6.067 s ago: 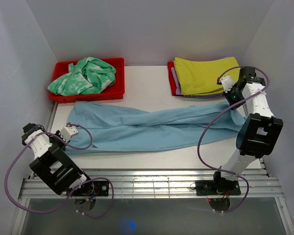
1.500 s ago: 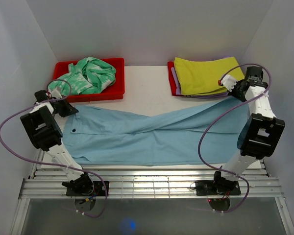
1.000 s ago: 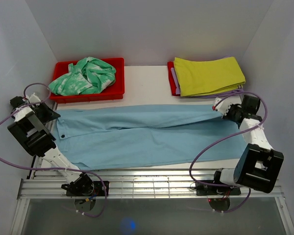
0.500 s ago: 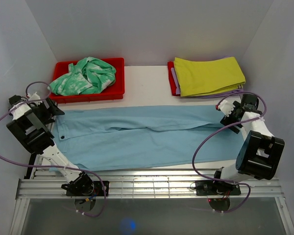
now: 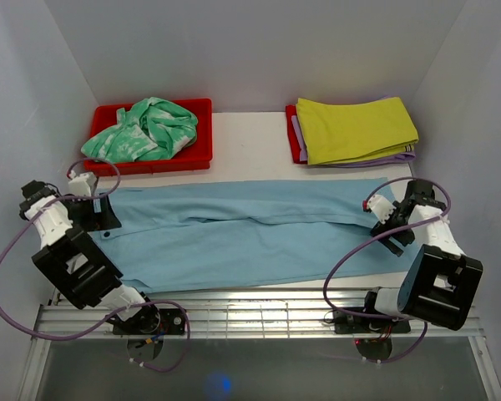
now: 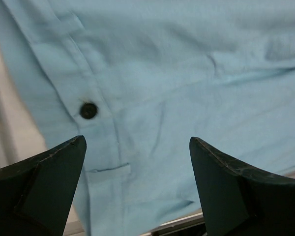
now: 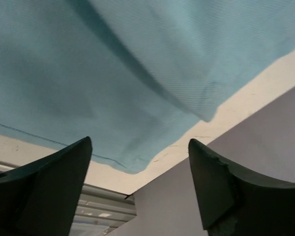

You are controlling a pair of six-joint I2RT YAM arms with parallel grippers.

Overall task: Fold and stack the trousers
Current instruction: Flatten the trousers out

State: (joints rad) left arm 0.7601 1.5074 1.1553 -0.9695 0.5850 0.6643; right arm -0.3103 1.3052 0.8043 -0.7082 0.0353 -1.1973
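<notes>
Trousers (image 5: 250, 230) flat, left pincer (image 6: 136, 140) and right pincer (image 7: 139, 141) agape; green garment (image 5: 142, 127) in red bin (image 5: 154, 164)

Left tool (image 6: 136, 142) and right tool (image 7: 140, 142) were both wide open.
The left arm (image 5: 67, 255) bent up from its base and leaned out to the left side, its tool pointing down with nothing in it. The right arm (image 5: 438, 280) bent out to the right side, its tool low and pointing down too, holding nothing.
</notes>
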